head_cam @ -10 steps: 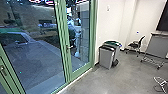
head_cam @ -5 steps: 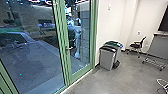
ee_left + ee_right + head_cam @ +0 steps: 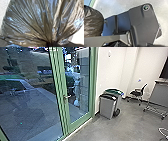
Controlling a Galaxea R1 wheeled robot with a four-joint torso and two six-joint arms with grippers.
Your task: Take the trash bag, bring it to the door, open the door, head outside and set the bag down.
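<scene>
One trash bag [image 3: 27,23] is what I'm carrying, dark and shiny; its pleats run in tight to a gathered neck at my left gripper [image 3: 50,44], whose jaws are closed on it, though how firmly I cannot tell. From the right wrist I see its rounded side beside the robot's base, above the pale floor [image 3: 110,130]. How far open the right gripper's jaws are, or whether they hold anything, I cannot tell.

Ahead of me stands the green-framed glass door [image 3: 65,112], closed, with a lever handle [image 3: 67,97]; paving [image 3: 40,114] shows through the glass. Just right of the frame, by the white wall [image 3: 112,69], I have a grey bin with a black lid [image 3: 107,107] and, behind it, a green-lidded bin [image 3: 114,92]. Farther right are a dark chair [image 3: 137,93] and a grey wheeled table [image 3: 158,97].
</scene>
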